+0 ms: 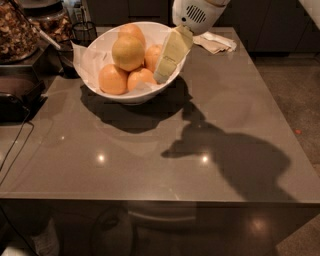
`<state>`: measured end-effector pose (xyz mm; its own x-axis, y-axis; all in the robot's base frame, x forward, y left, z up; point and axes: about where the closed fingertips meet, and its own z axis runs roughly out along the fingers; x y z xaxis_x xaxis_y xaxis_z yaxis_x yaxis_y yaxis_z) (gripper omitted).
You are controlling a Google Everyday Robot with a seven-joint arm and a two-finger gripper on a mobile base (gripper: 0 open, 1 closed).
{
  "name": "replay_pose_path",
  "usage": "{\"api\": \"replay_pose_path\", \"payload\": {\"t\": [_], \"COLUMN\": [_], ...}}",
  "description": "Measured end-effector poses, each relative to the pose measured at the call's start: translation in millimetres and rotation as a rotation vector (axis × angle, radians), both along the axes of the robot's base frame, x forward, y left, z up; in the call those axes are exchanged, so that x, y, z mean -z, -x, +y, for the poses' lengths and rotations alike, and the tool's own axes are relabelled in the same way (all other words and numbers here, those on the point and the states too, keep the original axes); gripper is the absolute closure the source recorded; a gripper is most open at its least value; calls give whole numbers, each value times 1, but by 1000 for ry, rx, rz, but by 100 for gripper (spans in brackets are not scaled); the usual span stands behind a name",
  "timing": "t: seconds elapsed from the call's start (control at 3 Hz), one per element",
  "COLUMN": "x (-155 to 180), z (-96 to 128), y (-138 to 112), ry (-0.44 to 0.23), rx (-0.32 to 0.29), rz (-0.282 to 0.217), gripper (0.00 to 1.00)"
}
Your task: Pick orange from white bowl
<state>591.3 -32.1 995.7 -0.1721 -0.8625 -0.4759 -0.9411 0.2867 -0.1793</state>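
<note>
The white bowl [95,82], lined with white paper, stands at the back left of the grey table. The orange [128,52], the largest and palest fruit with a yellowish tint, lies on top of several smaller, deeper orange fruits [112,79]. My gripper [164,74] hangs down from the white arm head [196,14] at the top. It hovers above the bowl at its right side, just right of the orange and above the smaller fruits there. It holds nothing that I can see.
A crumpled napkin [215,42] lies behind the bowl to the right. Jars of food [20,30], a black wire holder [82,32] and a dark appliance [15,92] with a cable crowd the left side. The table's front edge [160,202] is near.
</note>
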Motion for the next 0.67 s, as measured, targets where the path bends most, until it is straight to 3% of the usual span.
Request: {"api": "replay_pose_path", "payload": {"t": [0.33, 0.67], "x": [-3, 6], "z": [15, 51], "y": [-25, -74], "ry": [-71, -113], "rx": [39, 48], "rz": [7, 60], "gripper": [0, 0]}}
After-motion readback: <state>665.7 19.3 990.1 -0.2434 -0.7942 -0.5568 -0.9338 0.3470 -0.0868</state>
